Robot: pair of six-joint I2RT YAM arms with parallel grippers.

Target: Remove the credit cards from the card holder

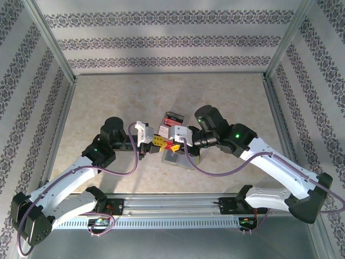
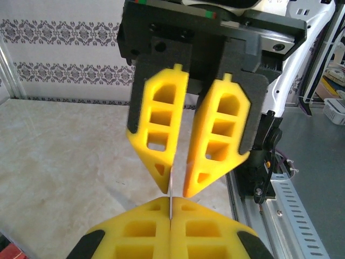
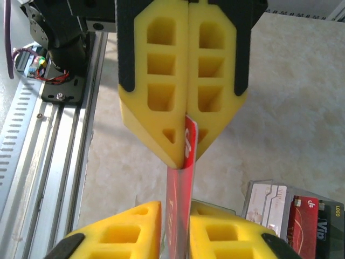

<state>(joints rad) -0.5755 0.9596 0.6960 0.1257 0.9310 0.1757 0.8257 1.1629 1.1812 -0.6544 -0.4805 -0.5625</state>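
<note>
Red credit card (image 3: 180,199) on edge, lengthwise between left jaws clamping it and slightly parted right jaws; the left wrist view sees a thin line.

A robotics lab test cell. A marble-look bench (image 1: 108,97) sits boxed by aluminium posts (image 1: 51,40) and patterned wallpaper panels (image 1: 167,40) at top and sides of the overhead view. Two robot arms (image 1: 70,178) bolt to a slotted rail (image 1: 172,221) along the bottom edge, purple cables (image 1: 126,172) exposed.
</note>
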